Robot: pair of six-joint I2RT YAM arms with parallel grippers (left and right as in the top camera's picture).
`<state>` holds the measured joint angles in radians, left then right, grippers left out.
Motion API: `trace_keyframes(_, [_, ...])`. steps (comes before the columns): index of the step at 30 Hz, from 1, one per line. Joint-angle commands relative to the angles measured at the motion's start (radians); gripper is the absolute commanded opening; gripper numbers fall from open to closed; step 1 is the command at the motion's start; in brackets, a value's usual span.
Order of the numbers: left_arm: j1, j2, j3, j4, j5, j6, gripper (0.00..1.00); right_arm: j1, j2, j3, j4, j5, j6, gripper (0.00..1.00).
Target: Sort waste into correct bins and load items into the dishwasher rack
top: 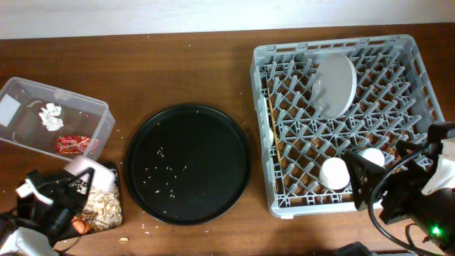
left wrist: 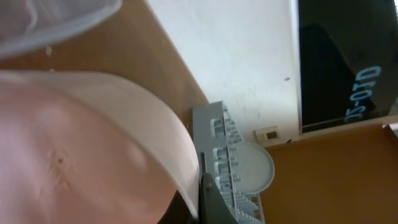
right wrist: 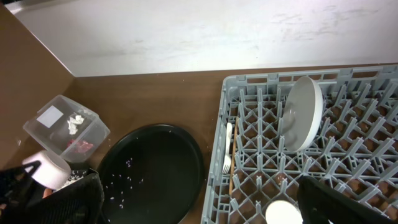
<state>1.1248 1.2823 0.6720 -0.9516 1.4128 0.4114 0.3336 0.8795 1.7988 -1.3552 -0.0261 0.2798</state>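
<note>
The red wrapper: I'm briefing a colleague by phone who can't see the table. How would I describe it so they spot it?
Find the large round black tray at the centre of the overhead view; left of it stands a clear rectangular tub. The red wrapper lies inside, the only red thing there; the crumpled paper ball beside it is white.

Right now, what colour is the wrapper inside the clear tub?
Red. The wrapper in the clear tub shows best in the overhead view.
</note>
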Motion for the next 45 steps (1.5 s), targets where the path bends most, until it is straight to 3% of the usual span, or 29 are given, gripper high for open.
trace_keyframes(1, [0.038, -0.008, 0.028, 0.061, 0.161, -0.024, 0.00, 0.002, -0.001, 0.002, 0.004, 0.005, -0.003, 0.99])
trace_keyframes(6, [0.034, -0.010, 0.028, 0.043, 0.154, 0.006, 0.00, 0.002, -0.001, 0.002, 0.004, 0.005, -0.002, 0.99])
trace_keyframes(7, [0.033, -0.007, 0.028, 0.098, 0.036, -0.059, 0.00, 0.002, -0.001, 0.002, 0.004, 0.005, -0.003, 0.99])
trace_keyframes(8, [-0.002, -0.011, 0.028, 0.090, 0.162, -0.059, 0.00, 0.002, -0.001, 0.002, 0.004, 0.005, -0.002, 0.99])
trace_keyframes(10, [-0.142, -0.027, 0.036, 0.232, 0.126, -0.069, 0.00, 0.002, -0.001, 0.002, 0.004, 0.005, -0.003, 0.98])
trace_keyframes(11, [-0.231, -0.033, 0.038, 0.230, 0.154, -0.084, 0.00, 0.002, -0.001, 0.002, 0.004, 0.005, -0.003, 0.99])
trace_keyframes(12, [-0.263, -0.042, 0.038, 0.233, -0.008, -0.088, 0.00, 0.002, -0.001, 0.002, 0.004, 0.005, -0.003, 0.98])
trace_keyframes(13, [-0.269, -0.051, 0.038, 0.219, -0.102, -0.220, 0.00, 0.002, -0.001, 0.002, 0.004, 0.005, -0.002, 0.99])
trace_keyframes(14, [-0.259, -0.075, 0.039, 0.207, -0.029, -0.198, 0.00, 0.002, -0.001, 0.002, 0.004, 0.005, -0.003, 0.99])
trace_keyframes(15, [-0.239, -0.091, 0.039, 0.206, 0.014, -0.248, 0.00, 0.002, -0.001, 0.002, 0.004, 0.005, -0.003, 0.99])
trace_keyframes(16, [-0.188, -0.129, 0.039, 0.222, -0.109, -0.230, 0.00, 0.002, -0.001, 0.002, 0.004, 0.005, -0.002, 0.99])
trace_keyframes(17, [-0.121, -0.156, 0.039, 0.182, -0.068, -0.315, 0.00, 0.002, -0.001, 0.002, 0.004, 0.005, -0.003, 0.99])
trace_keyframes(18, [-0.111, -0.169, 0.039, 0.182, -0.036, -0.199, 0.00, 0.002, -0.001, 0.002, 0.004, 0.005, -0.003, 0.99])
trace_keyframes(19, [-0.079, -0.185, 0.039, 0.135, -0.055, -0.356, 0.00, 0.002, -0.001, 0.002, 0.004, 0.005, -0.003, 0.99])
trace_keyframes(20, [-0.085, -0.199, 0.039, 0.142, -0.018, -0.076, 0.00, 0.002, -0.001, 0.002, 0.004, 0.005, -0.003, 0.99])
trace_keyframes(21, [-0.076, -0.199, 0.039, 0.121, -0.172, -0.250, 0.00, 0.002, -0.001, 0.002, 0.004, 0.005, -0.002, 0.99])
trace_keyframes(22, [-0.078, -0.198, 0.037, 0.079, 0.123, -0.241, 0.00, 0.002, -0.001, 0.002, 0.004, 0.005, -0.002, 0.99])
trace_keyframes(23, [-0.090, -0.208, 0.044, 0.093, 0.051, -0.168, 0.00, 0.002, -0.001, 0.002, 0.004, 0.005, -0.002, 0.99])
trace_keyframes(24, [-0.109, -0.209, 0.044, 0.095, 0.162, -0.144, 0.00, 0.002, -0.001, 0.002, 0.004, 0.005, -0.003, 0.99])
trace_keyframes(25, [-0.167, -0.216, 0.045, 0.126, 0.155, -0.145, 0.00, 0.002, -0.001, 0.002, 0.004, 0.005, -0.003, 0.99])
trace_keyframes(26, [-0.249, -0.215, 0.045, 0.195, 0.161, -0.145, 0.00, 0.002, -0.001, 0.002, 0.004, 0.005, -0.003, 0.99])
trace_keyframes(28, [-0.494, -0.215, 0.045, 0.573, 0.103, -0.332, 0.00, 0.002, -0.001, 0.002, 0.004, 0.005, -0.003, 0.99])
trace_keyframes(31, [-0.907, -0.176, 0.045, 1.233, -0.272, -0.877, 0.00, 0.002, -0.001, 0.002, 0.004, 0.005, -0.003, 0.99])
trace_keyframes(32, [-1.086, -0.106, 0.045, 1.443, -0.417, -1.034, 0.00, 0.002, -0.001, 0.002, 0.004, 0.005, -0.003, 0.99])
trace_keyframes(34, [-1.271, 0.019, 0.045, 1.674, -0.550, -1.164, 0.00, 0.002, -0.001, 0.002, 0.004, 0.005, -0.003, 0.99])
trace_keyframes(37, [-1.537, 0.375, 0.117, 2.057, -0.692, -1.398, 0.00, 0.002, -0.001, 0.002, 0.004, 0.005, -0.003, 0.99])
trace_keyframes(39, [-1.641, 0.559, 0.244, 2.154, -0.730, -1.455, 0.00, 0.002, -0.001, 0.002, 0.004, 0.005, -0.002, 0.99])
trace_keyframes(42, [-1.740, 0.733, 0.418, 2.136, -0.721, -1.455, 0.00, 0.002, -0.001, 0.002, 0.004, 0.005, -0.003, 0.99])
trace_keyframes(45, [-1.777, 0.814, 0.466, 2.030, -0.711, -1.435, 0.00, 0.002, -0.001, 0.002, 0.004, 0.005, -0.003, 0.99])
